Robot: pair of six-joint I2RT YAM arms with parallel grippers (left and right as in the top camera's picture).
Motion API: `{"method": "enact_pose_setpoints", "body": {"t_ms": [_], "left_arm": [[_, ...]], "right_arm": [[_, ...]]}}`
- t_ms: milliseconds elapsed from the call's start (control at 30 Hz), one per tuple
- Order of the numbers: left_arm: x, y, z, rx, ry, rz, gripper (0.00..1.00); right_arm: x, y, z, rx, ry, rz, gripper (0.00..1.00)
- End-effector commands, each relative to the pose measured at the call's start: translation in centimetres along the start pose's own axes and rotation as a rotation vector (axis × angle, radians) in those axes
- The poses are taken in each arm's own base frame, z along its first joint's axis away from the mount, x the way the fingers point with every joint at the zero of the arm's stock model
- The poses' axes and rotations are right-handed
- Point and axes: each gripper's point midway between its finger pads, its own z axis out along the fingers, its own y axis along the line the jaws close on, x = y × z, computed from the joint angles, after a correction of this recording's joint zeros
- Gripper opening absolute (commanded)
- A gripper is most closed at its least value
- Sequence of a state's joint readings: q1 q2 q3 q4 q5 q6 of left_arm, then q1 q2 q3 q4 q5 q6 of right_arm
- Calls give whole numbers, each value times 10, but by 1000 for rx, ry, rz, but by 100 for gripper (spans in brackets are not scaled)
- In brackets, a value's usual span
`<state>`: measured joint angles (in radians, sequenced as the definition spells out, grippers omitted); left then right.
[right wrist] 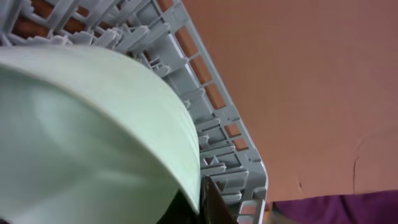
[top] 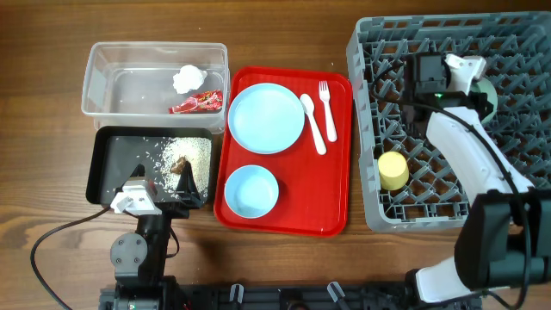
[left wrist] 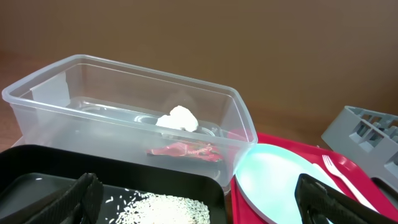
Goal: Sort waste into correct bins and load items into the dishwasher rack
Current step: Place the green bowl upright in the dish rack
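The right claw (right wrist: 198, 205) pinches the rim of the green bowl (right wrist: 81, 124), holding it tilted inside the rack (top: 379, 52). The cup (top: 393, 170) sits behind the claw, nearer the robot. The left claw (left wrist: 199, 193) gapes wide over the black tray (top: 108, 168), rice (left wrist: 165, 208) just beneath it. Beyond it, the tissue (left wrist: 178, 118) and wrapper (left wrist: 185, 150) lie in the tub (left wrist: 37, 93).

Rack (top: 365, 120) left columns open from above, only yellow cup (top: 393, 170) at lower left. Right arm (top: 469, 151), mint green bowl (right wrist: 74, 137) block rack centre and upper right. Red tray (top: 331, 189) crowded; bare table (top: 284, 34) strip at frame top centre.
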<state>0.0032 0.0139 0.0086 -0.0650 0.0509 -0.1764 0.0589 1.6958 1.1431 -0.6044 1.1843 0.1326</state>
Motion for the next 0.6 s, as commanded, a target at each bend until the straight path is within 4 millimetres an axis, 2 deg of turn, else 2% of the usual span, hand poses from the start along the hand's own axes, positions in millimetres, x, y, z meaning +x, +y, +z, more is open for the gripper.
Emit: {"method": "enact_pose_setpoints", "body": {"t_ms": [0, 133, 233, 367, 467, 567], "left_arm": [[2, 1, 0, -1, 3, 12, 100], [2, 1, 0, -1, 3, 12, 100], [2, 1, 0, -1, 3, 12, 100], [2, 1, 0, 0, 3, 12, 100], [1, 1, 0, -1, 3, 12, 100], [2, 1, 0, -1, 3, 12, 100]], "right_arm": [[1, 13, -1, -13, 2, -91, 4], [2, 33, -12, -106, -9, -147, 4], [7, 37, -20, -118, -11, -201, 6], [8, 42, -28, -136, -23, -235, 13], [7, 64, -46, -248, -56, -308, 37], [-1, 81, -74, -335, -121, -340, 51]]}}
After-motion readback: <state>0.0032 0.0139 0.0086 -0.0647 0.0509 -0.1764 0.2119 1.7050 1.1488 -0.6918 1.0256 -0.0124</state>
